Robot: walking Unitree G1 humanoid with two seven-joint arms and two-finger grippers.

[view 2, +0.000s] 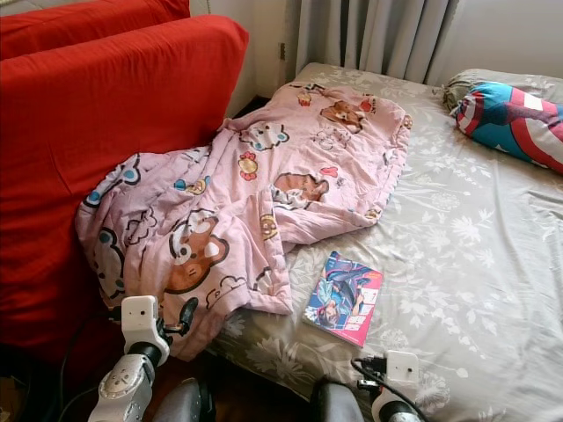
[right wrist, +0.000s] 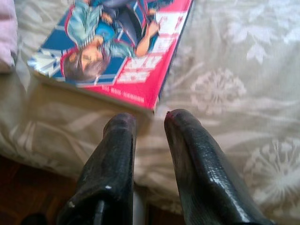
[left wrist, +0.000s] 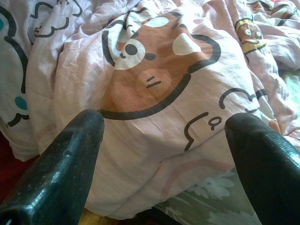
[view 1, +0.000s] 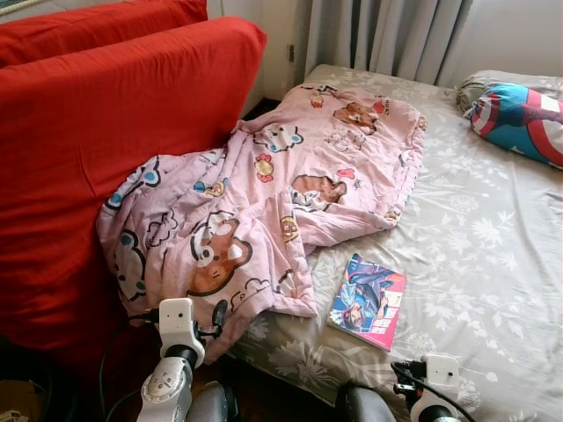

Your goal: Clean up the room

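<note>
- We see the pillow point(view 1: 521, 119) cut off by the frame's right edge.
- The pink blanket point(view 1: 264, 211) hides the bed's near left corner and part of the red sofa point(view 1: 106, 132).
- The comic book point(right wrist: 117, 51) runs past the right wrist view's upper edge; its small print is unreadable.

pink blanket point(view 1: 264, 211) draped bed point(view 1: 493, 264) to red sofa point(view 1: 106, 132) | comic book point(view 1: 368, 301) near bed edge

Robot body: two silver-grey jointed arms with white box-shaped wrist modules point(view 1: 176, 321), thin black cables looping beside them, and long glossy black fingers point(left wrist: 56, 173), lightly pitted and round-tipped.
</note>
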